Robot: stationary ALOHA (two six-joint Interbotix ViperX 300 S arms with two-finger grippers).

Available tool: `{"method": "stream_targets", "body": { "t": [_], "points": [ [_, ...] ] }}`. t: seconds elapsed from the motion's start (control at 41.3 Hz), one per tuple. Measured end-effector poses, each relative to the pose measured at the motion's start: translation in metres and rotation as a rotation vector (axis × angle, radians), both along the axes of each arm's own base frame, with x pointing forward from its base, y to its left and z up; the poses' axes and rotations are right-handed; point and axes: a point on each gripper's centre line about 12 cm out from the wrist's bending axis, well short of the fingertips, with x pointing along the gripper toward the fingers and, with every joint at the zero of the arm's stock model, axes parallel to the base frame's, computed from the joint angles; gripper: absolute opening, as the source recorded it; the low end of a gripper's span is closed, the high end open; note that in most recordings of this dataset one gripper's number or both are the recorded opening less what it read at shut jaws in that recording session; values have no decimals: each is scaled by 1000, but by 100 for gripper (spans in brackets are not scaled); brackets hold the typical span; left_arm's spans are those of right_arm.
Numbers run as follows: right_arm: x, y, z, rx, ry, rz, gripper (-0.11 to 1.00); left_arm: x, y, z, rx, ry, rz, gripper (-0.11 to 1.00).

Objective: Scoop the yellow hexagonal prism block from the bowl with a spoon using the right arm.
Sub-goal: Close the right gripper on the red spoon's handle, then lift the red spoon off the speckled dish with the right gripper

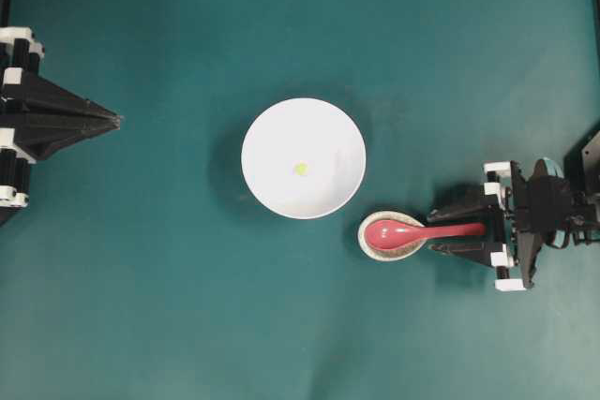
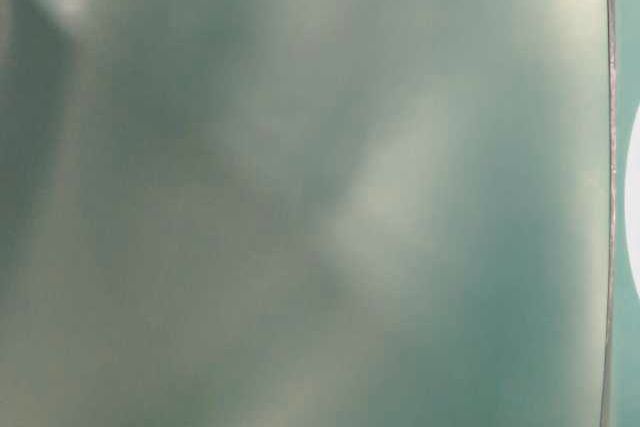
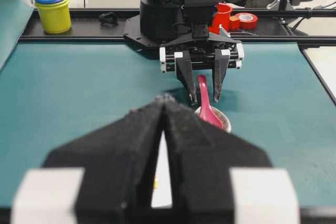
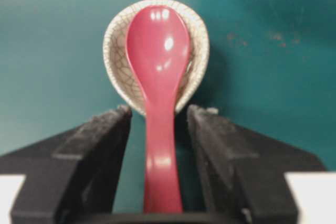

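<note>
The right claw (image 1: 457,230) is standing released, its two black fingers (image 4: 100,150) straddling the handle of the spoon (image 1: 412,230) with a gap on each side, so nothing is gripped yet. The spoon is lying with its pinkish-red scoop cradled in the small speckled dish (image 4: 116,51), which is propping the handle up off the table (image 1: 169,306) and pointing it toward the right arm; that placement seems meant to give the fingers room to close around the handle without scraping the surface. The yellow hexagonal prism block (image 1: 300,168) is sitting near the middle of the white bowl (image 1: 272,128), which is resting just beside the dish, up and to the left in the overhead view, so a short carry should bring the scoop over it. The left claw (image 1: 117,120) is parked at the far left edge, well apart from everything, its pointed tips pressed together and holding nothing. The table-level view is showing only a blurred teal wash and tells nothing useful. Judging from this, the grasp of the spoon is the step in hand and the scooping itself is not yet begun.
</note>
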Motion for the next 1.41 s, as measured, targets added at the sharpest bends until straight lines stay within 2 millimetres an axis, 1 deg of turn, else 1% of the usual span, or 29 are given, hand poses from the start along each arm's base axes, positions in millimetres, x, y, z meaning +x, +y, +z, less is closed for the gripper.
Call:
{"method": "stream_targets", "body": {
  "t": [0.17, 0.485, 0.606, 0.751, 0.897, 0.993, 1.212, 1.405],
  "points": [
    [0, 0, -1, -2, 8, 1, 53, 0, 0, 0, -2, 0, 0, 5],
    [0, 0, -1, -5, 9, 1, 45, 0, 0, 0, 0, 0, 0, 5],
    [0, 0, -1, -6, 9, 2, 38, 0, 0, 0, 0, 0, -2, 5],
    [0, 0, -1, -5, 8, 2, 25, 0, 0, 0, 0, 0, 0, 5],
    [0, 0, 0, -3, 4, 1, 25, 0, 0, 0, 0, 0, 0, 5],
    [2, 1, 8, 12, -27, 1, 25, 0, 0, 0, 2, 2, 0, 5],
    [4, 2, 36, 54, -110, 8, 25, 0, 0, 0, 3, 3, 0, 5],
    [8, -9, 57, 76, -101, -29, 25, 0, 0, -1, 5, 5, -2, 5]
  ]
}}
